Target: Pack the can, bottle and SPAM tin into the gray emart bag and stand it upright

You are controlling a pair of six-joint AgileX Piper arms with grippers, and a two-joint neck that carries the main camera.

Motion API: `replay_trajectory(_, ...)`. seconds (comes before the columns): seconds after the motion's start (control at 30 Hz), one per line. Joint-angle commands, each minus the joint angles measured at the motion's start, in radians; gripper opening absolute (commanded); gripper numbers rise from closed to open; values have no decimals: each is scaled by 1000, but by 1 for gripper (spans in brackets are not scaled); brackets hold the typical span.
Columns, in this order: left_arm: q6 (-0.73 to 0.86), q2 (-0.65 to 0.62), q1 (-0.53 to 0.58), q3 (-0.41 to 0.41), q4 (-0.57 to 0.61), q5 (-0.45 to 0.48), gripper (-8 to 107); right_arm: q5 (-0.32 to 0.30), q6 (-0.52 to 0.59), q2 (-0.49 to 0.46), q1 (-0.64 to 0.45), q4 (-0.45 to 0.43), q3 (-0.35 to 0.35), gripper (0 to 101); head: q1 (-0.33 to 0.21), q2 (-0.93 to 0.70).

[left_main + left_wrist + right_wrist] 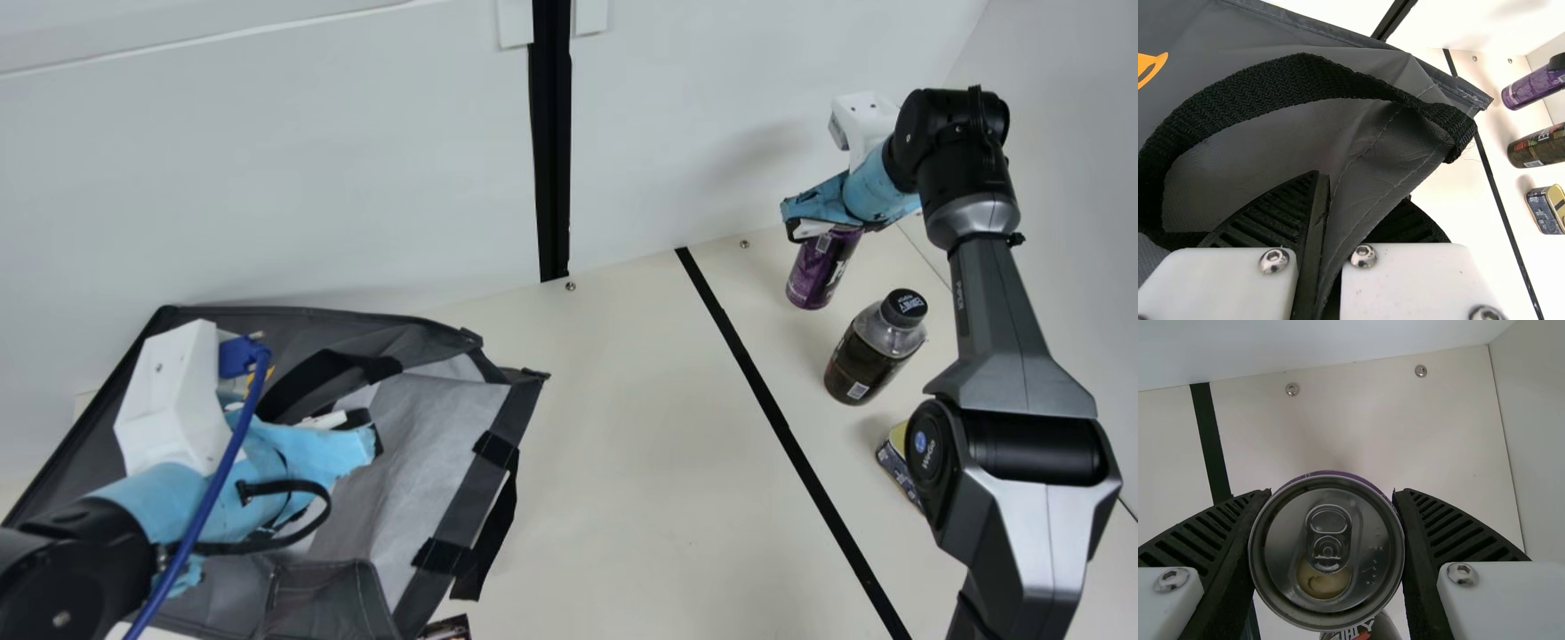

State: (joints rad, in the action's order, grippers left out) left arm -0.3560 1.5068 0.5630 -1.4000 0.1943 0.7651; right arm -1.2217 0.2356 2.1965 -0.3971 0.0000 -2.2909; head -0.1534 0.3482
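The gray bag (427, 444) lies at the left with its mouth facing the table's middle. My left gripper (363, 437) is over it; in the left wrist view my left gripper (1358, 193) is shut on the bag's gray fabric (1371, 167), beside a black strap. At the back right my right gripper (805, 229) is at the top of the purple can (821, 268). Seen from the right wrist, my right gripper (1331, 495) has its fingers against both sides of the can (1365, 547). The bottle (876, 347) stands nearer, and the SPAM tin (898, 462) is partly behind the right arm.
White walls (356, 178) rise behind and at the right of the table. A black tape line (782, 427) runs between the bag and the three items. At the bottom edge a small dark printed item (447, 628) lies near the bag.
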Motion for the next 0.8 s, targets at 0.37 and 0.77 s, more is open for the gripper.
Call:
replay_trajectory(0.37, 0, 0, 0, 0, 0, 0, -8, 2, 31, -109, 27, 28, 90, 0, -21, 1)
replay_trajectory(0.77, 0, 0, 0, 0, 0, 0, -8, 2, 68, -253, 58, 62, 243, 0, -21, 1)
